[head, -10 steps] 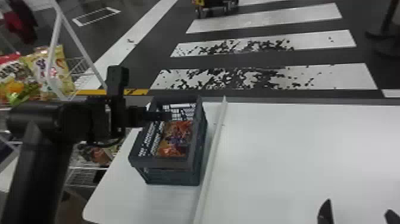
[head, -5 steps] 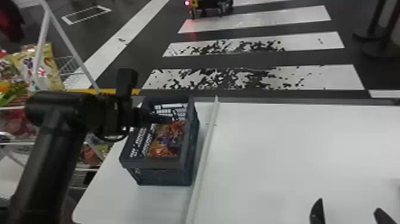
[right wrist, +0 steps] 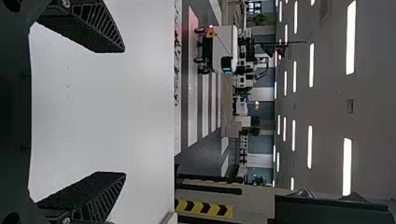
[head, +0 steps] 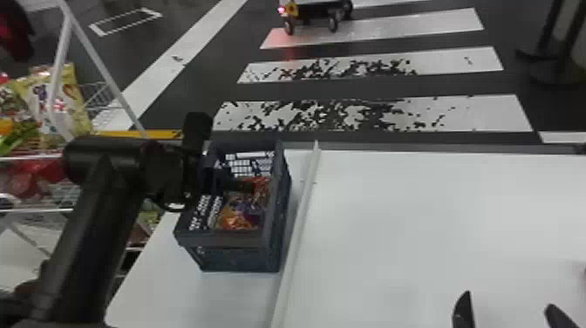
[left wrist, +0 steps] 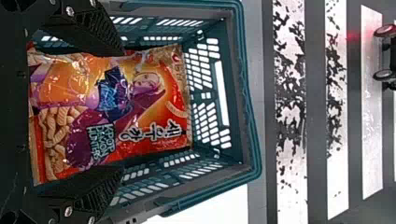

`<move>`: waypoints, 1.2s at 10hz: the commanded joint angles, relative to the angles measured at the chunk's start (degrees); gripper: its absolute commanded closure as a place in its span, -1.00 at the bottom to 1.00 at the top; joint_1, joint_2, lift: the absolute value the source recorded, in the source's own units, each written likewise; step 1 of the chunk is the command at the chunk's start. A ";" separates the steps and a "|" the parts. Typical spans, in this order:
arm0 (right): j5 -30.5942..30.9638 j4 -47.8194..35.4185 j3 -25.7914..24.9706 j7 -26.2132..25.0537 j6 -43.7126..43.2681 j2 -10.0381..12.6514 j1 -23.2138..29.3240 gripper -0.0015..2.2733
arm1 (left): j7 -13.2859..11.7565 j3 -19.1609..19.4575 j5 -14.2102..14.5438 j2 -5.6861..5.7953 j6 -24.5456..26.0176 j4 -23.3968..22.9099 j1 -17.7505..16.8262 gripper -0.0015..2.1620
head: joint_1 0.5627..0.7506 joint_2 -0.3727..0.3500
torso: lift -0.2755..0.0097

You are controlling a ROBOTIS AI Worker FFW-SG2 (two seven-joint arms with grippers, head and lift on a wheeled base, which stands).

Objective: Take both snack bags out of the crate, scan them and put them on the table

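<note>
Left claw [head: 233,181], apart, over snack bag [left wrist: 140,98] in crate [head: 240,258], tabletop's [head: 414,227] far-left corner; right claw [head: 509,300] apart, near edge.

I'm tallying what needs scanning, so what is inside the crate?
A mostly orange snack bag lies in the crate, below the open left tool. What is underneath the bag is covered, so I cannot confirm a second one.

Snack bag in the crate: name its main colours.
The snack bag is mainly orange, red and purple, clearest in the left wrist view.

crate [head: 237,258] on white table [head: 427,244]
</note>
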 commanded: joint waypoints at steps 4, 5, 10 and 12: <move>-0.70 0.20 0.27 0.31 1.76 -0.92 -0.93 -0.96 | -2.28 -2.28 -4.44 -2.13 -0.70 5.62 -1.62 -0.87 | 0.41 0.86 | 0.28; -0.70 0.20 0.45 0.31 1.76 -0.92 -0.93 -0.96 | -3.87 -2.72 -6.99 -3.71 -0.88 6.94 -1.89 -0.87 | 0.41 0.86 | 0.28; -1.49 0.64 0.71 0.75 2.64 -1.62 -1.64 -0.96 | -4.39 -4.12 -11.38 -6.87 -5.98 11.33 -1.89 -0.84 | 0.41 0.79 | 0.28; -1.67 0.90 0.71 0.75 2.64 -1.62 -1.81 -0.96 | -4.57 -3.77 -15.25 -8.90 -9.84 14.41 -2.15 -0.82 | 0.41 0.78 | 0.28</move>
